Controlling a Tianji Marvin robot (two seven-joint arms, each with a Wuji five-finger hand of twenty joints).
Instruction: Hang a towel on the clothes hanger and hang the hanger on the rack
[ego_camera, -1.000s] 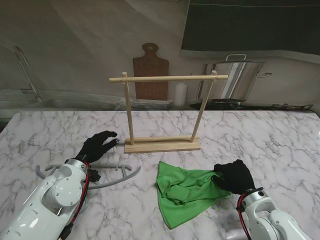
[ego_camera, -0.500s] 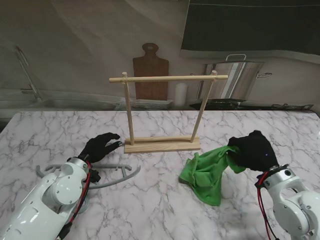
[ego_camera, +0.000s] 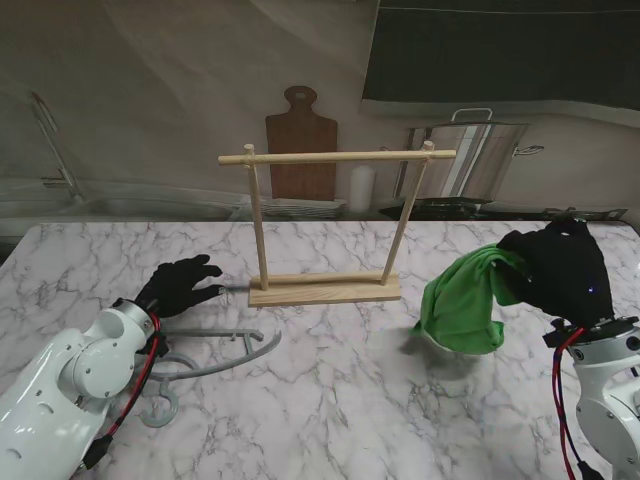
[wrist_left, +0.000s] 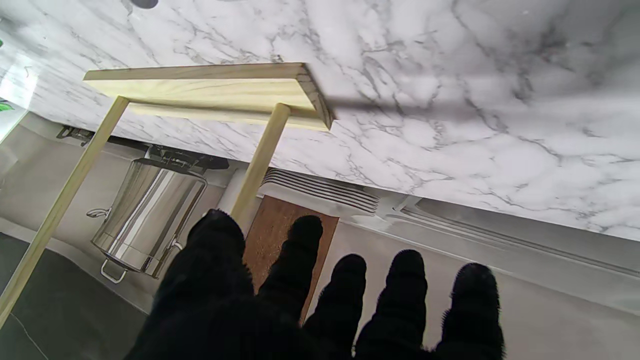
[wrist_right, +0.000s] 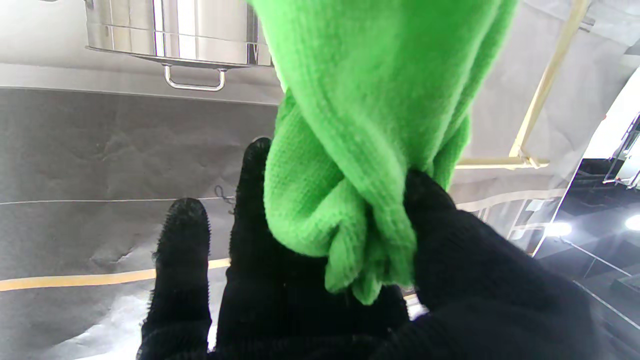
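Only the right hand (ego_camera: 560, 272) holds anything: the green towel (ego_camera: 463, 305).

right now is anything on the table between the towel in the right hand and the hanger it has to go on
Nothing visible is. The right hand holds the green towel up to the right of the rack. The grey hanger lies flat to the left, nearer to me than the rack's base, with bare marble between them. The left hand sits beyond the hanger.

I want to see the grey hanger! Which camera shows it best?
The stand view: the grey clothes hanger lies on the marble table, partly hidden by my left arm, nearer to me than the empty left hand. Both wrist views show none of it.
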